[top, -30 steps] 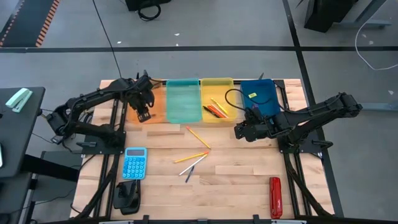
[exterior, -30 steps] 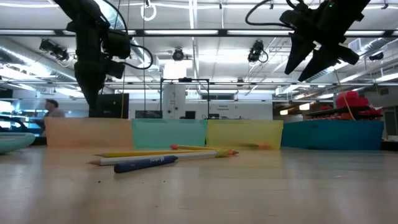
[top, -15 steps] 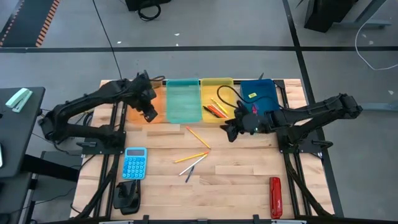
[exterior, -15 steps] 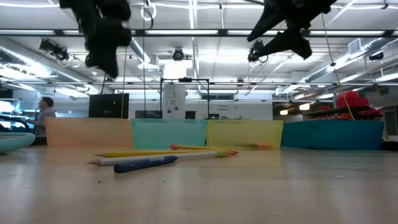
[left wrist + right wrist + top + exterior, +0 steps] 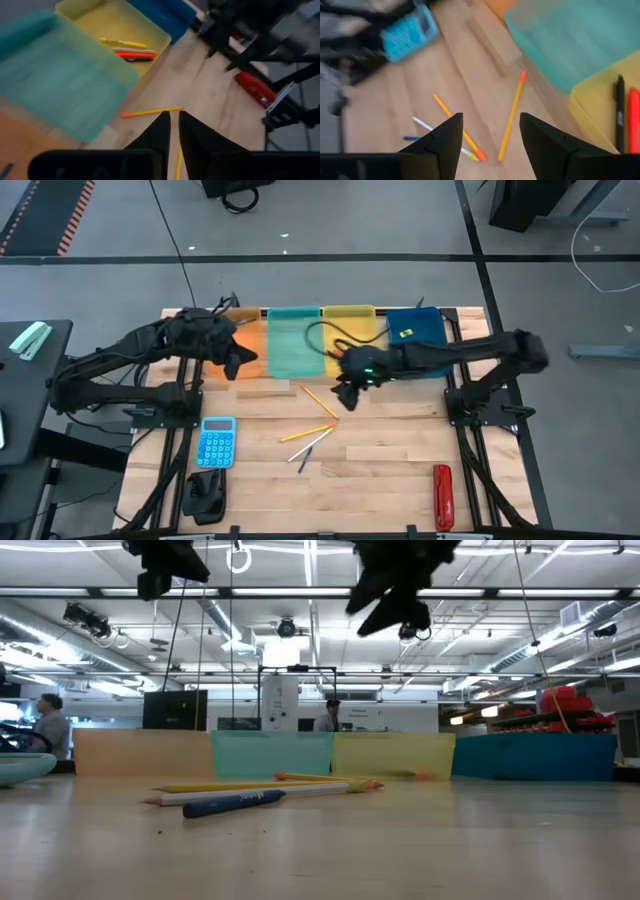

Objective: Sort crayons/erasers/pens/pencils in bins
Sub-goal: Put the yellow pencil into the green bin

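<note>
Four bins stand in a row at the far edge: orange [image 5: 250, 345], teal [image 5: 295, 342], yellow [image 5: 350, 338], dark blue [image 5: 418, 332]. The yellow bin holds a few coloured sticks [image 5: 131, 50]. A yellow-green eraser [image 5: 405, 333] lies in the blue bin. On the table lie a yellow pencil with an orange end [image 5: 318, 400] [image 5: 512, 117], a second yellow pencil [image 5: 308, 432], a white pencil [image 5: 316, 442] and a short blue pen [image 5: 303, 463]. My right gripper [image 5: 346, 394] [image 5: 490, 135] hangs open and empty above the first pencil. My left gripper [image 5: 242, 360] [image 5: 174, 131] is shut and empty, high over the orange bin.
A light-blue calculator [image 5: 217, 442] and a black object [image 5: 205, 495] sit near the table's left front. A red oblong tool [image 5: 442, 497] lies at the right front. Bare wood stretches between the pencils and the near edge. People show in the room behind.
My right gripper has swung toward the table's left, from in front of the blue bin to above the pencil in front of the yellow bin. My left gripper has risen over the orange bin and tipped toward the right. The pencils and pen have stayed put.
</note>
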